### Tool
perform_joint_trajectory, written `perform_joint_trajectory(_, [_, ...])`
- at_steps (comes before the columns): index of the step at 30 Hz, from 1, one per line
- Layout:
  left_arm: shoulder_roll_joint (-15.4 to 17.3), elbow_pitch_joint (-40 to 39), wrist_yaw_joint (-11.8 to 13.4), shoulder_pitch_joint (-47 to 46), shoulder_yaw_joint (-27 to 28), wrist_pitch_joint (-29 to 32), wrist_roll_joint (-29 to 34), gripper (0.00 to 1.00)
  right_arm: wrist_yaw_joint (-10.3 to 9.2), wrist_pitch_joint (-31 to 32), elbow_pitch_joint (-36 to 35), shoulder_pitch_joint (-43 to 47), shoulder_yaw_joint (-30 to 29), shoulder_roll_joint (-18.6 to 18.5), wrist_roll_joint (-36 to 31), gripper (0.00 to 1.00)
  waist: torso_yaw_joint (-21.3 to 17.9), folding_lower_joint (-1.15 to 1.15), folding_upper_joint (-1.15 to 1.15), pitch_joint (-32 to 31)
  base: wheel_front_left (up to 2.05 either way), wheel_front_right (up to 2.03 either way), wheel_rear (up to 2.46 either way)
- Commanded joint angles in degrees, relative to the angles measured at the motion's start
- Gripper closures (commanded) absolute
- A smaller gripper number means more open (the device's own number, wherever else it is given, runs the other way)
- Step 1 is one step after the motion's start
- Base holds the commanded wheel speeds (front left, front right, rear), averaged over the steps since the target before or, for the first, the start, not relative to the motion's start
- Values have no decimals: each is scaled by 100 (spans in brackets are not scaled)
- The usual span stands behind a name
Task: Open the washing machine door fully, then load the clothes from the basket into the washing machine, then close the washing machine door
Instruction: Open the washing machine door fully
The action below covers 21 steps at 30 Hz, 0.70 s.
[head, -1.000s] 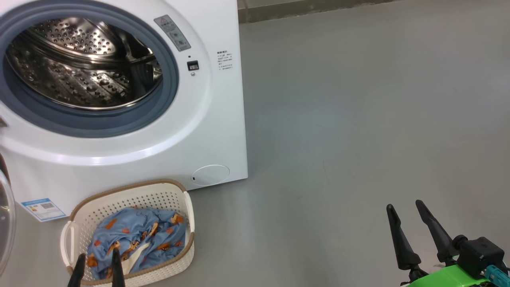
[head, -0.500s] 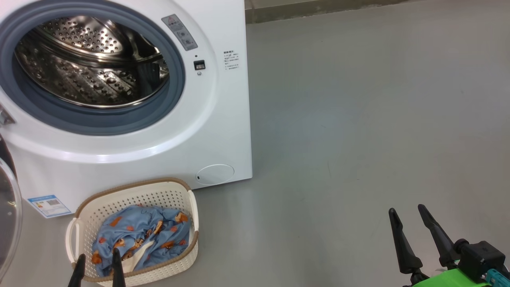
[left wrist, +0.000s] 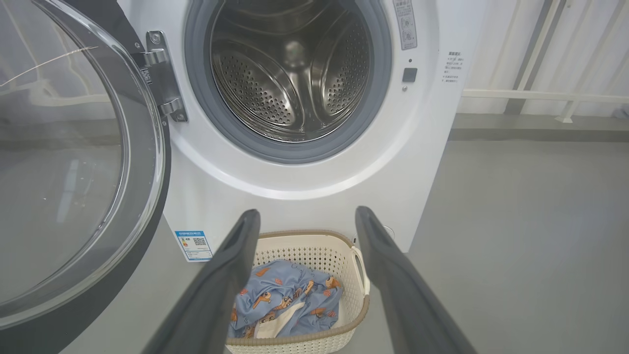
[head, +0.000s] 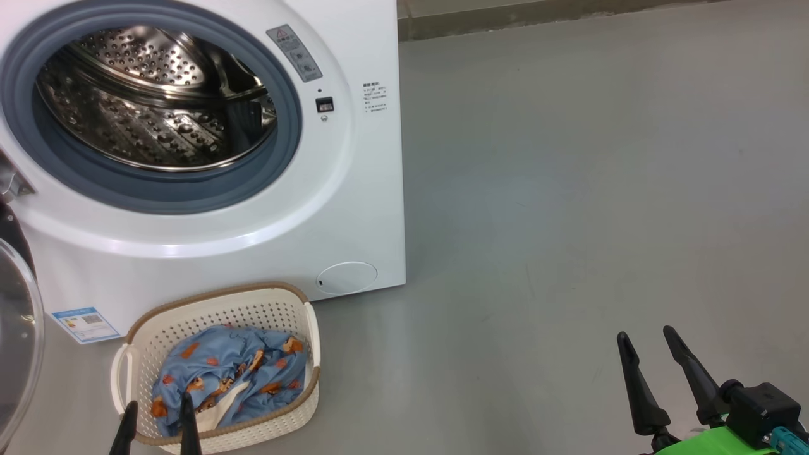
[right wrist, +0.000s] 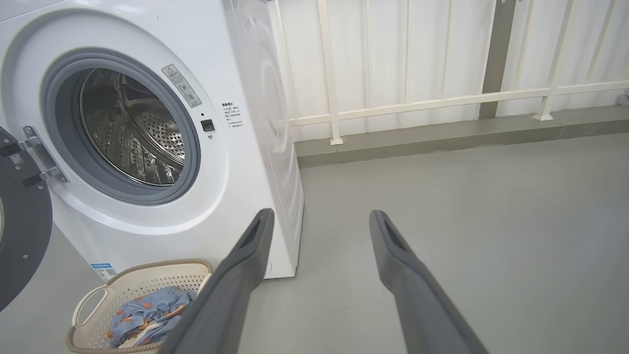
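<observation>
Hanging wide open from its hinge (left wrist: 162,83) at the robot's left, the washing machine door (left wrist: 73,172) turns its clear glass bowl outward, away from the machine's front. The washing machine (head: 354,208) stands on the grey floor (head: 569,189), its steel perforated drum (head: 152,107) exposed inside the grey-blue gasket (head: 158,196).

The basket (head: 215,297) sits on the floor just in front of the machine's lower panel, below the drum opening, between the blue label sticker (head: 85,324) and the round white cover (head: 347,277). The clothes (head: 234,373) lie crumpled inside it, light blue with small orange-brown figures and a strip of cream lining showing near the front.

The left gripper (head: 158,406) hovers over the near side of the basket with its two dark fingers spread wide and nothing between them. In the left wrist view the basket and clothes show in the gap between the fingers. The right gripper (head: 646,336) is well apart to the right, above bare floor, its fingers likewise spread wide and empty. A white railing (right wrist: 417,103) runs behind the machine in the right wrist view.
</observation>
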Motion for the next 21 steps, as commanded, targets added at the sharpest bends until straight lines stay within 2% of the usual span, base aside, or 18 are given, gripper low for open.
perform_joint_trajectory(1, [72,-174,28,-96,164,-43,-41,0,57,-1,-126,-112,109,-38,-18,0,4,0,0,-2,0,0,0])
perform_joint_trajectory(13, [72,-300,61,-106,204,-43,-13,0,57,2,-85,-108,76,-7,-22,0,71,0,0,-5,0,0,0])
perform_joint_trajectory(21, [119,-253,-26,-186,223,-43,-2,0,57,-17,-43,-116,65,-4,-64,0,81,0,0,-1,0,0,0])
